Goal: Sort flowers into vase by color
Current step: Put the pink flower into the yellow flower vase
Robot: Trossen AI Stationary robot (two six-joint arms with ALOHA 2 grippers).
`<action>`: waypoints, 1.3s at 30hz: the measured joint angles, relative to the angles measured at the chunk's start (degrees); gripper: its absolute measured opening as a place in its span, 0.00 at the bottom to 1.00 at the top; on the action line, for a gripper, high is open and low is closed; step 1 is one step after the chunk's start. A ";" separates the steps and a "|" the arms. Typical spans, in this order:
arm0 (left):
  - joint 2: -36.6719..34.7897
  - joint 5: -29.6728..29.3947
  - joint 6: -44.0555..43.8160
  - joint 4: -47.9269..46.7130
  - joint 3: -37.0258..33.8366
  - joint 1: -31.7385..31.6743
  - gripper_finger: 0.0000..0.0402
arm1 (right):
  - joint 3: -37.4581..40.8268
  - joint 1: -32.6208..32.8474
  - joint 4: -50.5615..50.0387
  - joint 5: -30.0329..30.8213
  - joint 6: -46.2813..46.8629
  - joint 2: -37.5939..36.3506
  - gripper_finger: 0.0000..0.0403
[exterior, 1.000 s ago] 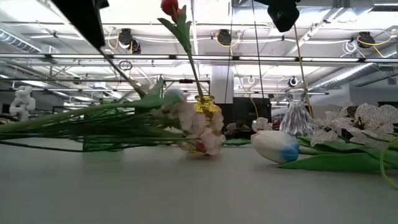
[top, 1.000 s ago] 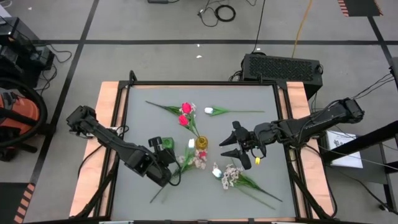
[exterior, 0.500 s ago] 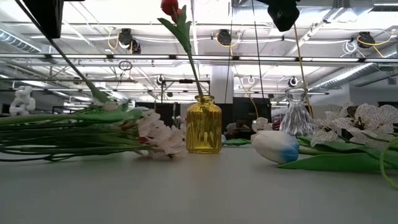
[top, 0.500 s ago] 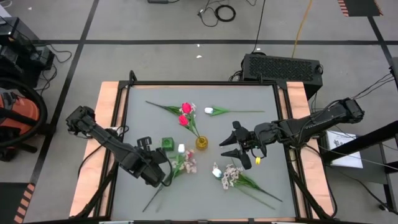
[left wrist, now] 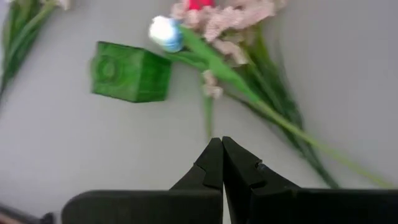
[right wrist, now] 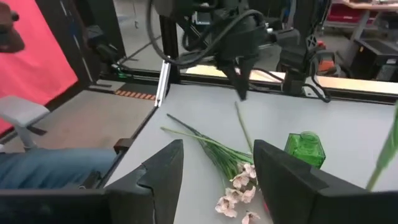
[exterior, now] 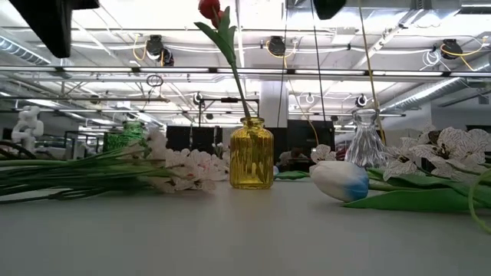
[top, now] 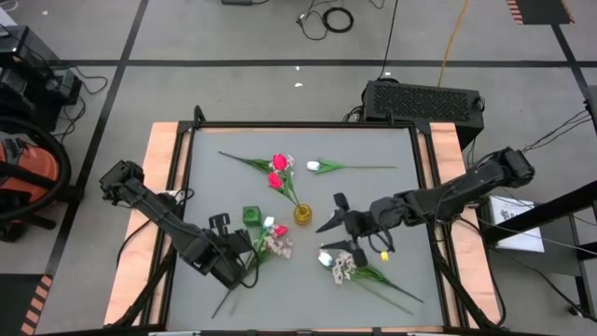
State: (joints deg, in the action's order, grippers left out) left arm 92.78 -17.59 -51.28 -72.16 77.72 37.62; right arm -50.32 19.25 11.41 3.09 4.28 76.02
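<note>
My left gripper (left wrist: 221, 142) points down over the table's near left (top: 244, 269), shut on nothing. A bunch of pale sprays, a white tulip (left wrist: 165, 31) and a pink-red bloom lies on its side (top: 275, 241) beside a green vase (top: 251, 216). Two pink-red tulips (top: 277, 172) stand in the yellow vase (top: 302, 214). My right gripper (right wrist: 217, 155) hangs open in the air right of the yellow vase (top: 328, 217), with nothing between its fingers. My left gripper holds nothing between its two fingertips, coming from above and pointing down. In the right wrist view a thin green stem (right wrist: 244, 127) lies with the bunch on the table, beyond the fingertips.
Another white tulip (top: 314, 166) lies at the back. A blue-tinged white tulip (exterior: 340, 180) and pale sprays (top: 350, 268) lie at the near right, below my right gripper. A clear glass vase (exterior: 367, 138) stands behind them. A person's leg (right wrist: 56, 168) shows beyond the table.
My left gripper has gone toward the table's left edge, staying shut, and the bunch has slid left with it, away from the yellow vase, whose front now shows in the low view. My right gripper has moved left toward the yellow vase and rolled, still open.
</note>
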 joint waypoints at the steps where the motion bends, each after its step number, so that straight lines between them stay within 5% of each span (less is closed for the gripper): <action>1: -0.09 -0.19 -0.39 1.83 -1.06 0.72 0.01 | -1.18 0.00 -1.00 0.02 -0.09 0.90 0.46; 10: 0.04 0.87 -8.40 9.71 -17.97 4.38 0.16 | -9.41 3.03 -12.15 -0.44 -0.99 4.83 0.46; 20: 0.01 0.32 -0.93 27.30 -29.63 2.50 0.32 | -11.24 4.94 -13.32 -0.42 -3.53 4.79 0.46; 32: -0.58 3.19 5.34 34.41 -35.37 -1.85 0.32 | -11.24 4.92 -13.97 -0.39 -3.53 4.79 0.46; 39: -0.66 7.13 10.41 36.59 -35.72 -4.87 0.11 | -11.24 4.92 -13.93 -0.39 -3.53 4.79 0.46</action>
State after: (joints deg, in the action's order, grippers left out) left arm 92.12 -10.46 -40.88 -35.57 42.00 32.75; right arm -61.56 24.16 -2.51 2.70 0.75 80.82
